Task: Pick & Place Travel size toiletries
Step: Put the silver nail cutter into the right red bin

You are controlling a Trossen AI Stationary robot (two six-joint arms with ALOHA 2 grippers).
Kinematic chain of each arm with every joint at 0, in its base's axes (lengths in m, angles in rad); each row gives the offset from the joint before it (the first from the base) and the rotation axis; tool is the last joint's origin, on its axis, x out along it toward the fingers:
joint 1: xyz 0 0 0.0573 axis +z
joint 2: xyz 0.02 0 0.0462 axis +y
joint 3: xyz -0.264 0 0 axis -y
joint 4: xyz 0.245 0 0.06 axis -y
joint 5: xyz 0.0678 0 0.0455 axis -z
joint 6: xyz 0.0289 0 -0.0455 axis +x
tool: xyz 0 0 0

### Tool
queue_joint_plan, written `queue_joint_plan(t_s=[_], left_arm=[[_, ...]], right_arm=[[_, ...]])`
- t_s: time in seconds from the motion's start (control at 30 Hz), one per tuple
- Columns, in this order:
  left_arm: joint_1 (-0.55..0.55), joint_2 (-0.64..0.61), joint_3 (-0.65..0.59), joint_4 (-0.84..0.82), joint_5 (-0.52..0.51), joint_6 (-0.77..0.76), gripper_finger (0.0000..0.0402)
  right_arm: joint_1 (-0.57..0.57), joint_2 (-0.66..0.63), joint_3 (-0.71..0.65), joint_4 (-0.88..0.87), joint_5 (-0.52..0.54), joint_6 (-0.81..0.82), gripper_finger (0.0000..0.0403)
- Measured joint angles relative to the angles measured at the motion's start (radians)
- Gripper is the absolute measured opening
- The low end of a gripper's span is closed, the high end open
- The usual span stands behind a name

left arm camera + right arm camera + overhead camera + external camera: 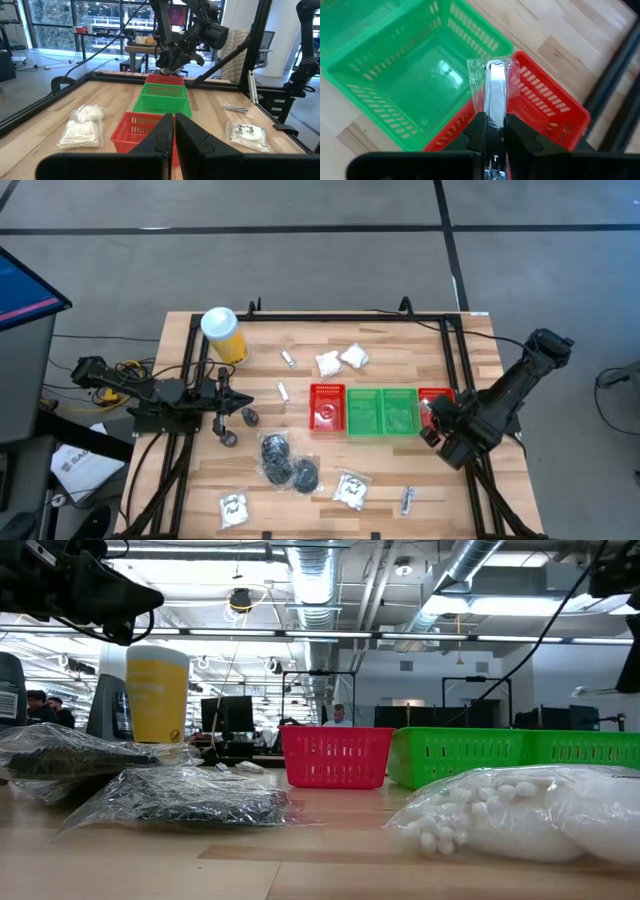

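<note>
My right gripper (431, 420) hovers over the right-hand red tray (437, 396), next to the green tray (415, 85), shut on a small silver tube in clear wrap (494, 82). My left gripper (174, 131) waits shut above the table's left part (245, 406), touching nothing. Loose on the wood lie white sachets (340, 360), two small tubes (285, 375), clear bags of black pieces (285, 460), two printed white sachets (350, 488) and another tube (407, 500). My right gripper pinches the wrapped silver tube between its two fingers by its near end (495, 112). The tube runs along the fingers, and its wrapped free end (492, 67) sticks out past their tips. It is lifted clear above the trays.
A row of trays, red (327, 408), green (367, 411), green (399, 410), red, sits mid-table. A yellow cylinder with a white lid (223, 335) stands at the far left. A black frame (350, 315) rims the table. Bare wood shows at the near right.
</note>
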Motion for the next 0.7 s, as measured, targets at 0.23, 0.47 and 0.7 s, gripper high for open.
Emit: queue_joint_plan(t_s=[0.23,0.47,0.7], left_arm=[[0.0,0.0,0.0,0.005,0.0,0.0,0.0012],[0.0,0.0,0.0,0.006,0.0,0.0,0.0012],[0.0,0.0,0.0,0.007,0.0,0.0,0.0012]], right_arm=[[0.03,0.003,-0.037,-0.024,-0.048,0.102,0.0036],[0.027,0.032,-0.03,-0.019,-0.052,0.099,0.0036],[0.027,0.042,-0.03,-0.021,-0.054,0.099,0.0042]])
